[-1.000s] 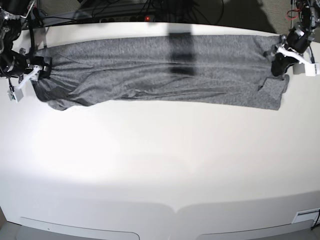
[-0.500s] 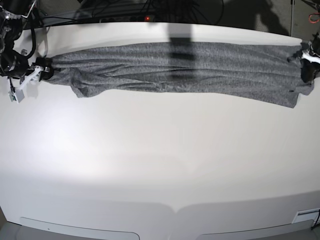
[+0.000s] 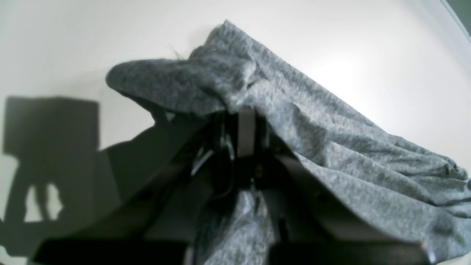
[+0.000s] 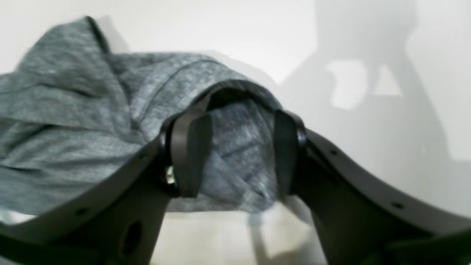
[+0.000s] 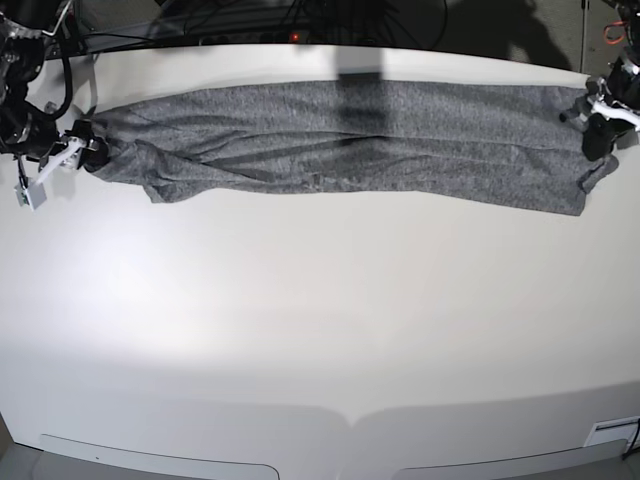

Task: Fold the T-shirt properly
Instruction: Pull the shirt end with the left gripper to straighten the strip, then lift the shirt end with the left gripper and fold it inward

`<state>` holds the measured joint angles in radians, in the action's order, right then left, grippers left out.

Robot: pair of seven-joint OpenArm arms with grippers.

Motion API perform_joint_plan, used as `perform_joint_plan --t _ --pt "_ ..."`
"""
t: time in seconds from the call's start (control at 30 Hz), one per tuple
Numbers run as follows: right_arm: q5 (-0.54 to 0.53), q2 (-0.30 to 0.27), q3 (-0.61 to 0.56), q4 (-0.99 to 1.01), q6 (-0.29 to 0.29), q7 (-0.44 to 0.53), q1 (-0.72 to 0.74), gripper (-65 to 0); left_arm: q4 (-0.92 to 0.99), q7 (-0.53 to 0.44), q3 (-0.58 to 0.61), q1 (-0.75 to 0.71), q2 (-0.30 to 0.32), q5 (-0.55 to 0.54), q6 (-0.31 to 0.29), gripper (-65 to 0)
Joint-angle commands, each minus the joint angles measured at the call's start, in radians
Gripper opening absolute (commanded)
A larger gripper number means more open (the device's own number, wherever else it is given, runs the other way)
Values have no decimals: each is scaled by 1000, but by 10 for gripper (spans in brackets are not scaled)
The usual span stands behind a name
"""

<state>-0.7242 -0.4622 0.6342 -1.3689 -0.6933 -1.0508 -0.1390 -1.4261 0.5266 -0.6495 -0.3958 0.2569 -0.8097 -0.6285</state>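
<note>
The heather-grey T-shirt (image 5: pixel 340 130) lies stretched left to right along the far part of the white table (image 5: pixel 320 330). My left gripper (image 5: pixel 597 140) is at its right end. In the left wrist view this gripper (image 3: pixel 246 127) is shut on a bunch of the T-shirt (image 3: pixel 331 140), which drapes over it. My right gripper (image 5: pixel 88 142) is at the shirt's left end. In the right wrist view its jaws (image 4: pixel 239 154) stand apart, with loose fabric (image 4: pixel 73 121) between and over the fingers (image 4: pixel 189 154).
Cables and a power strip with a red light (image 5: pixel 295 36) lie behind the table's far edge. A dark shadow band (image 5: pixel 360 95) crosses the shirt's middle. Both arms are near the table's side edges.
The shirt was pulled into a taut narrow band, then slackened a little. My left gripper swung out to the right, then came back in a little.
</note>
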Motion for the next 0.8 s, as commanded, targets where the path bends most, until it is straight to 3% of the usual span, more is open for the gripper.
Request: perform_joint_plan --t 0.0,0.27,0.37,0.67,0.77 --pt "-61 -34 7 -14 -5 13 9 -336 -14 -26 -10 2 10 -18 -10 -650" --pt "-453 -150 7 -15 -5 -67 11 -335 -14 -26 -10 2 -10 -18 -16 -650" --pt "-561 -203 7 -15 -5 -94 12 -335 -14 -26 -5 3 -11 -22 -70 -650" --pt "-574 -228 8 -15 -5 -140 39 -336 -21 -23 110 16 -10 -89 -70 -650" --pt "-574 -228 8 -15 -5 -140 39 -336 -72 47 115 16 -12 -161 -70 -650"
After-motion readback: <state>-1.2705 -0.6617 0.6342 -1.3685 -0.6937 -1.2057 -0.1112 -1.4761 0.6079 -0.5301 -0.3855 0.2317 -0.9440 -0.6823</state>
